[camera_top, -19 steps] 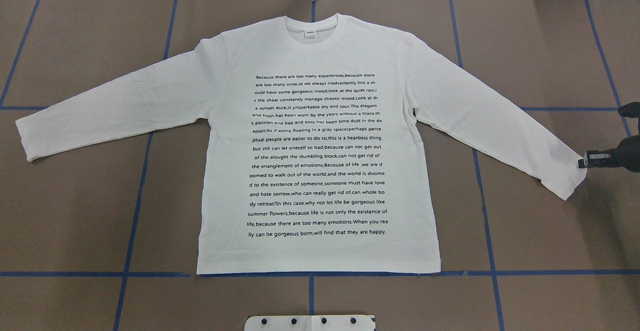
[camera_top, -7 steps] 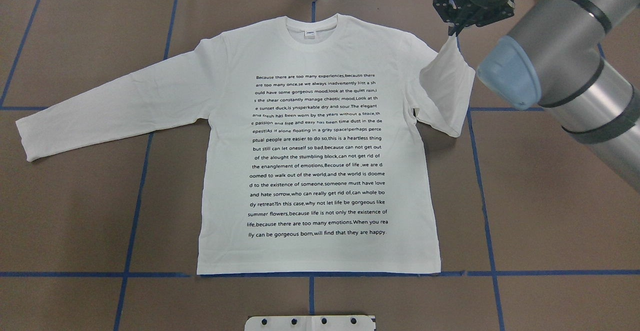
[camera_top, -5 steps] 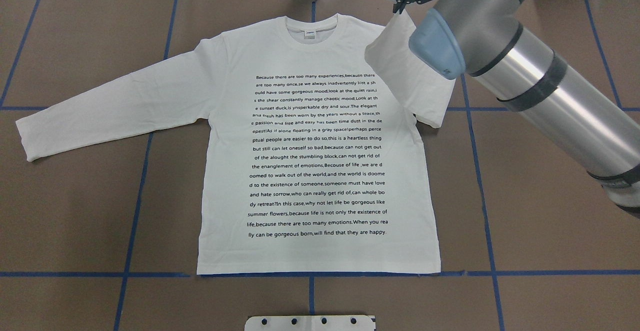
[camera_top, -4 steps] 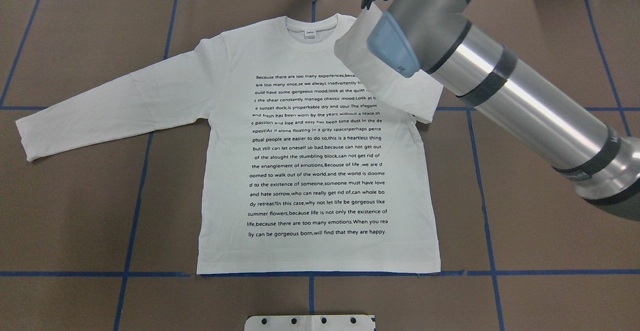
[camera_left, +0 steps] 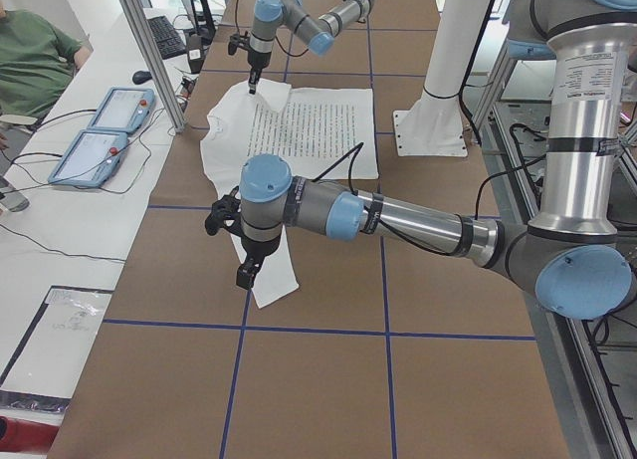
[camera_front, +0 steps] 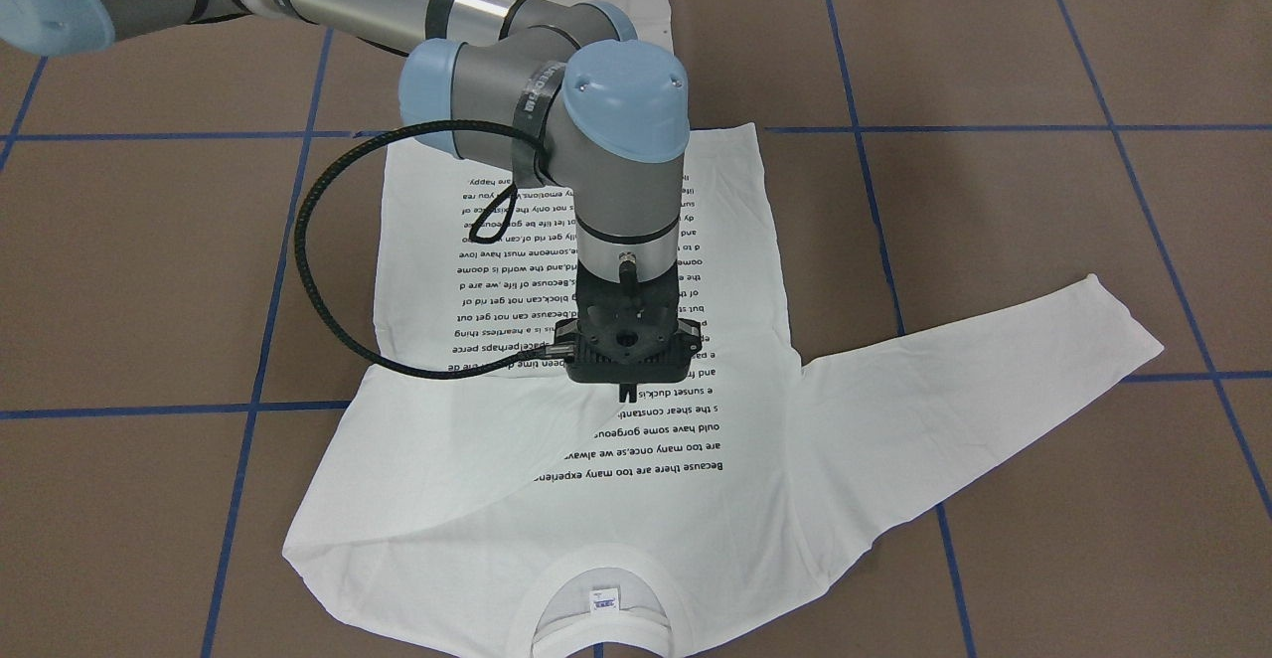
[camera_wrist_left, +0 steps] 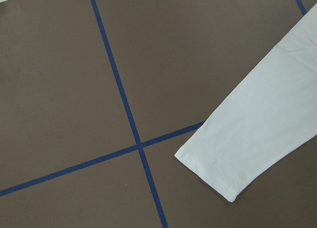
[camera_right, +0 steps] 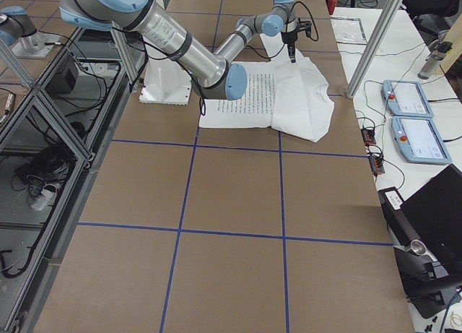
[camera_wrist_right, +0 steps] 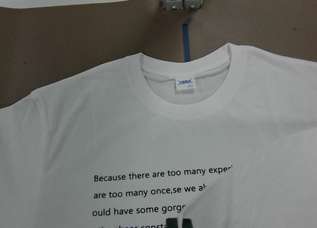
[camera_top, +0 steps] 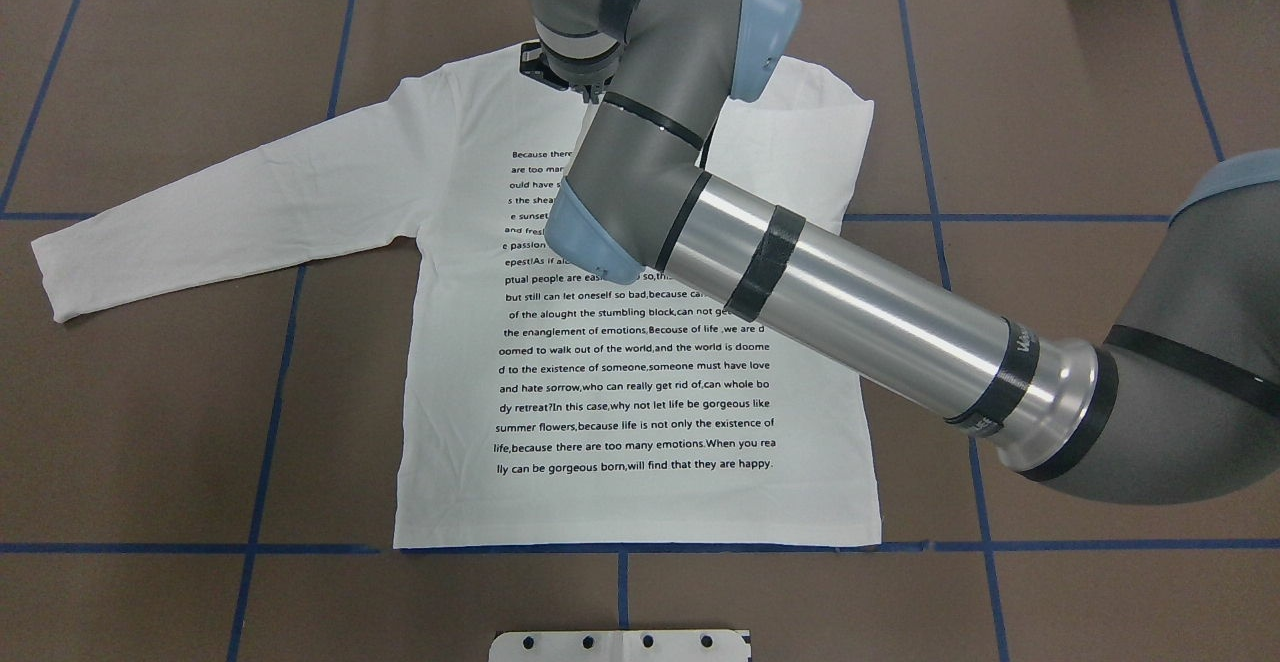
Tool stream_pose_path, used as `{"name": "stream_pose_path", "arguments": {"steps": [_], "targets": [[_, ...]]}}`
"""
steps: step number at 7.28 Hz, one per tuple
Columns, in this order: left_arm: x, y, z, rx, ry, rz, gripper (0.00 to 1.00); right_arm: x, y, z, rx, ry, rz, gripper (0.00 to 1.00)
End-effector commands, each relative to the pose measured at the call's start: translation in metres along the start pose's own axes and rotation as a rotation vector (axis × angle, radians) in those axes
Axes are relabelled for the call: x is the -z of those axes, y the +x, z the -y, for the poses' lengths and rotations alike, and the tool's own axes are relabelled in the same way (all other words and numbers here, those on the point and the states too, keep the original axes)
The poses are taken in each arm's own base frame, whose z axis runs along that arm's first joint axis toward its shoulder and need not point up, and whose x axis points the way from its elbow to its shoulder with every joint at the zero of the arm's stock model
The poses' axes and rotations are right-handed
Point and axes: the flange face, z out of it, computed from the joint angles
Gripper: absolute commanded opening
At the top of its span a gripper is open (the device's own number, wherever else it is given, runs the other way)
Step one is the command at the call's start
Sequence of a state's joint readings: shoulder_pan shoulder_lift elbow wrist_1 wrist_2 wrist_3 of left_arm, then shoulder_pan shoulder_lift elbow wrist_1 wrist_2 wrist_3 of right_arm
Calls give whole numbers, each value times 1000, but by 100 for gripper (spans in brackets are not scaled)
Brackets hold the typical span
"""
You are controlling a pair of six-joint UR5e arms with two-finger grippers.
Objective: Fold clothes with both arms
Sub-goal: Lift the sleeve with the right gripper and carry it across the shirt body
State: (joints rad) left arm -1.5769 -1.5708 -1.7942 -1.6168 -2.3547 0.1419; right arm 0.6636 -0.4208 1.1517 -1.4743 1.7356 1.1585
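Right gripper (camera_front: 625, 393) pinching, white T-shirt (camera_front: 745, 241) (sleeve (camera_front: 447, 459) crossed)

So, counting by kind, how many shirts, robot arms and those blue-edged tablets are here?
White long-sleeved T-shirt with black text: 1
Silver-grey robot arms with light blue joint caps: 2, the right arm and the left arm
Blue-edged grey tablets on the white side table: 2
Total: 5

— And the T-shirt (camera_top: 640, 502)?
— White, long-sleeved, lying flat and print up on the table (camera_top: 150, 442); one sleeve (camera_front: 467, 434) folded over its text block (camera_top: 640, 392), the other sleeve (camera_top: 220, 212) stretched away from it.
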Motion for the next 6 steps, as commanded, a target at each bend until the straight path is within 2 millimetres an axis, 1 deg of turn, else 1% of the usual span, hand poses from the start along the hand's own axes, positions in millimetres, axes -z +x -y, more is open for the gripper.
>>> {"name": "stream_pose_path", "arguments": {"steps": [1, 2, 3, 4, 5, 6], "targets": [[-1, -1, 0, 1, -2, 0, 100, -14, -31, -33, 29, 21, 6, 0], [-1, -1, -1, 2, -3, 0, 100, -14, -48, -35, 25, 20, -3, 0], [-1, -1, 0, 1, -2, 0, 100, -16, -60, -34, 23, 26, -5, 0], [-1, -1, 0, 1, -2, 0, 100, -25, -61, -36, 27, 28, 5, 0], [-1, -1, 0, 1, -2, 0, 100, -27, -63, -38, 25, 46, 10, 0], [-1, -1, 0, 1, -2, 0, 100, -29, -67, -40, -17, 50, 7, 62]]}}
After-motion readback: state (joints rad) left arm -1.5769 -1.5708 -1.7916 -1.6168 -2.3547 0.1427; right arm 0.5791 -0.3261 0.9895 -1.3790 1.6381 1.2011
